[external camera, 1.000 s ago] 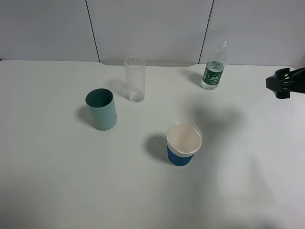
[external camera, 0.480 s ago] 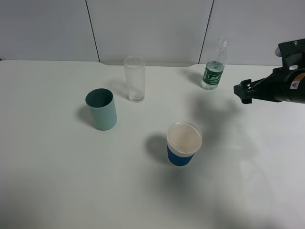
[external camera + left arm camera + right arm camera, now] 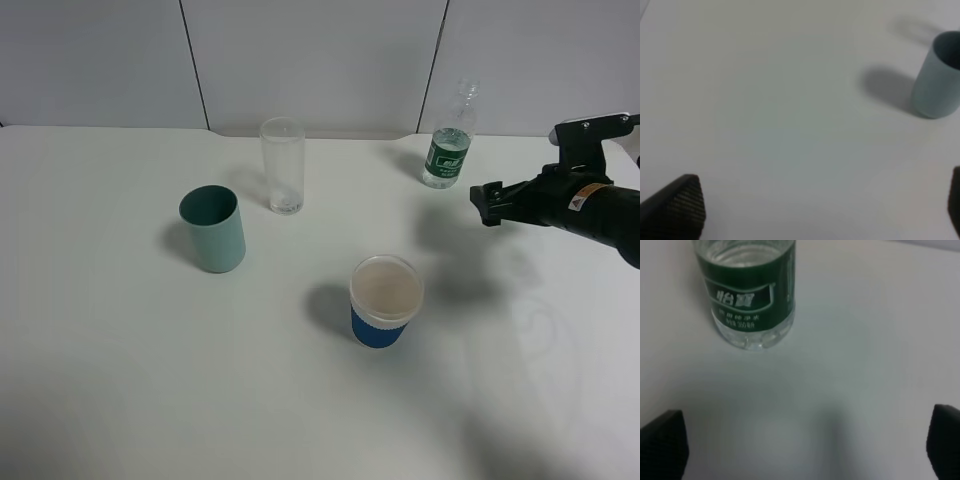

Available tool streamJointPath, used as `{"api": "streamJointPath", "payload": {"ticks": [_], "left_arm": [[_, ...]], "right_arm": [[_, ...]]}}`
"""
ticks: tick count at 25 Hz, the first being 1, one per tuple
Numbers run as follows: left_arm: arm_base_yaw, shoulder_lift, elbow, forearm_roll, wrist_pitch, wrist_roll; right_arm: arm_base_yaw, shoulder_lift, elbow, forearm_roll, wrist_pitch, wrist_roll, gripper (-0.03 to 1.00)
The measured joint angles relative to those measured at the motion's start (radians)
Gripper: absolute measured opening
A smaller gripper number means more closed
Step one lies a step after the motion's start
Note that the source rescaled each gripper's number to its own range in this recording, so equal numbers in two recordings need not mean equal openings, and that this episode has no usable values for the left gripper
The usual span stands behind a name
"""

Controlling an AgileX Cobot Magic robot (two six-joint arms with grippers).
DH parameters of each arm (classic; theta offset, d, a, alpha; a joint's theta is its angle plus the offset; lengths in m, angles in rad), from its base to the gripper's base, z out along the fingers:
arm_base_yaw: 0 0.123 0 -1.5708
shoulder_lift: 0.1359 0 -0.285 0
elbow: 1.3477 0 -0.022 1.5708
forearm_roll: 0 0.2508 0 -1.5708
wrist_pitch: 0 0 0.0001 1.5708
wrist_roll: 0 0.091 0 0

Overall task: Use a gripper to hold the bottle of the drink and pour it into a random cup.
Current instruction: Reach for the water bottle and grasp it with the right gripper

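Note:
A small clear bottle (image 3: pixel 448 140) with a dark green label stands upright at the back right of the table, uncapped as far as I can see. The right wrist view shows its lower half (image 3: pixel 747 300) close ahead. My right gripper (image 3: pixel 488 207) hovers just right of and nearer than the bottle, jaws wide open and empty; its fingertips (image 3: pixel 662 447) show at both lower corners of its wrist view. The tall clear glass cup (image 3: pixel 283 165) stands at the back middle. My left gripper (image 3: pixel 825 210) is open, its fingertips (image 3: pixel 682 202) over bare table.
A teal plastic cup (image 3: pixel 213 229) stands left of middle, also seen as the teal cup (image 3: pixel 940 77) in the left wrist view. A white paper cup with a blue sleeve (image 3: pixel 385 301) stands near the middle. Grey wall panels (image 3: pixel 320 60) close off the back of the white table (image 3: pixel 120 380).
My right arm has come in from the right edge toward the bottle, moving left across the table. The bottle and all cups have stayed put.

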Motion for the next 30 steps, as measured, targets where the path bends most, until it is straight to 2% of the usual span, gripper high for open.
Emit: {"api": "streamJointPath", "payload": {"ticks": [8,10,15,24,30], "left_arm": [[0.0,0.0,0.0,0.0,0.0,0.0],[0.0,0.0,0.0,0.0,0.0,0.0],[0.0,0.0,0.0,0.0,0.0,0.0],[0.0,0.0,0.0,0.0,0.0,0.0],[0.0,0.0,0.0,0.0,0.0,0.0]], "right_arm": [[0.0,0.105,-0.002,0.002,-0.259,-0.051,1.0],[0.0,0.128,-0.018,0.003,-0.29,-0.051,1.0],[0.0,0.179,-0.094,-0.012,-0.268,-0.051,1.0],[0.0,0.247,-0.24,-0.161,-0.189,-0.042,1.0],[0.0,0.266,-0.295,-0.204,-0.166,-0.042,1.0]]}}
